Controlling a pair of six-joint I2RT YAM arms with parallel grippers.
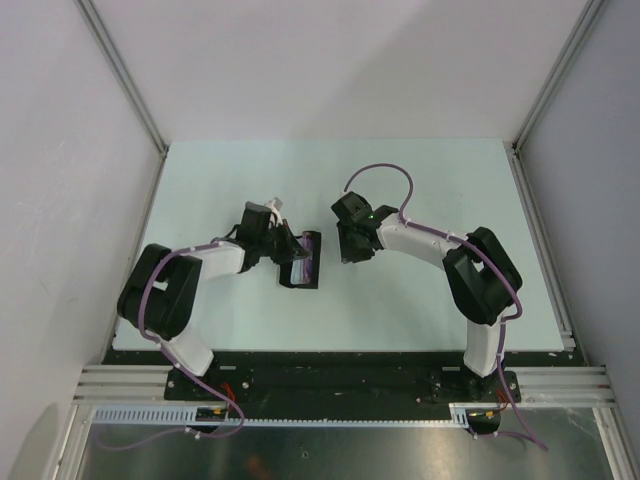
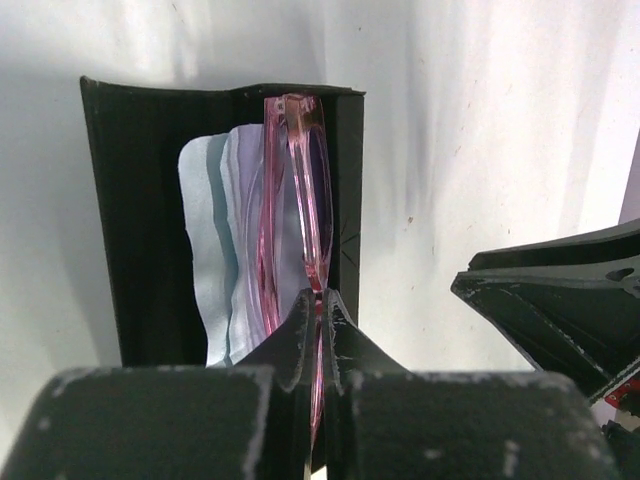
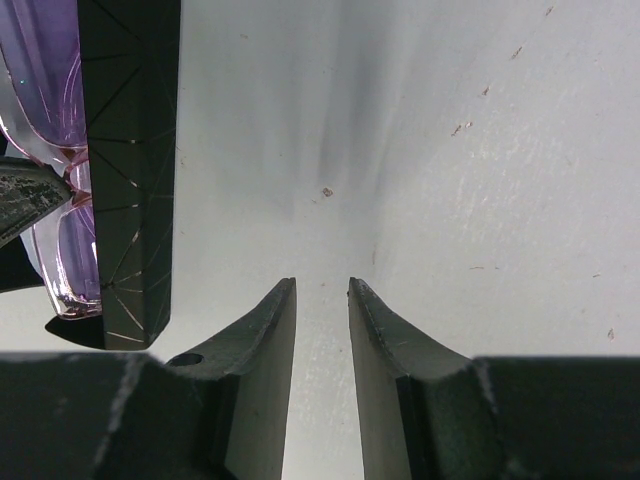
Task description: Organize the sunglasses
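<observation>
My left gripper (image 2: 320,305) is pinched on the bridge of the pink-framed, purple-lensed sunglasses (image 2: 297,200), which stand on edge inside the open black oblong case (image 2: 150,220), with the pale blue cloth (image 2: 210,260) at their 9 o'clock. My right gripper (image 3: 322,300) holds nothing, its fingers a narrow gap apart over the white table (image 3: 450,150), with the case at its 10 o'clock.

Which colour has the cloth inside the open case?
The cloth is pale blue, seen best in the left wrist view.

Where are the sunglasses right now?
In the left wrist view, the sunglasses are pinched in the left gripper, at the open black case, beside the blue cloth.
</observation>
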